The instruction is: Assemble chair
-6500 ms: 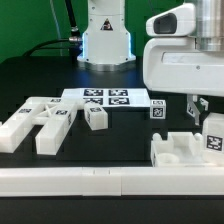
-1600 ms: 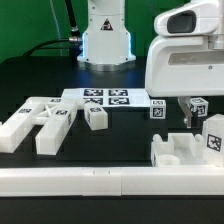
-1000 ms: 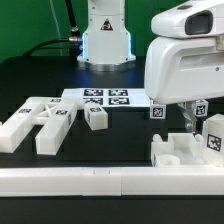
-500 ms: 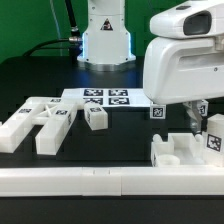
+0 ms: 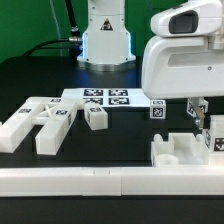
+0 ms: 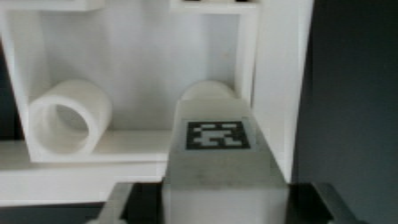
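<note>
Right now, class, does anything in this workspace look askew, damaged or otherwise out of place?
Nothing stands out. The flat pieces and small tagged block lie apart and undamaged. The gripper straddles an upright tagged piece standing at the seat block. Nothing looks broken or spilled.

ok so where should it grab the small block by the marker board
Take the block by two opposite side walls, coming straight down from above. It is squat, sits flat, and stands apart from the marker board and the big parts on the exterior view's left, so fingers likely fit on either side.
</note>
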Robot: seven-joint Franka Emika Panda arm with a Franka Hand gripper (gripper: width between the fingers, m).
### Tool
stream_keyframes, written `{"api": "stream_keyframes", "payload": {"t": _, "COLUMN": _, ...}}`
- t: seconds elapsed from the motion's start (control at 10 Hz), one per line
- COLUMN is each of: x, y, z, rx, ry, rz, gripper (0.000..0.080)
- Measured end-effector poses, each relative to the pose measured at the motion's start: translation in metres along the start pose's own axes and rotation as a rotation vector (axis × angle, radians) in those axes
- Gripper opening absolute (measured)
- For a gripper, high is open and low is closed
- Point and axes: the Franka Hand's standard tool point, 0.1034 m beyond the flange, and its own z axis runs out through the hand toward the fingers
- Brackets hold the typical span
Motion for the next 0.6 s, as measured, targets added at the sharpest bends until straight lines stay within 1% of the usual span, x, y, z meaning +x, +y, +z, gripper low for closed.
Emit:
{"api": "stream_keyframes", "payload": {"t": 0.4, "x": -0.002, "y": 0.015, "z": 0.001, "rx": -0.021, "ry": -0.013, "rz": 0.363, "gripper": 0.0288}}
{"api": "stream_keyframes", "payload": {"t": 0.6, "x": -0.001, "y": 0.025, "z": 0.0, "rx": -0.039, "ry": -0.008, "rz": 0.511, "gripper": 0.0289}}
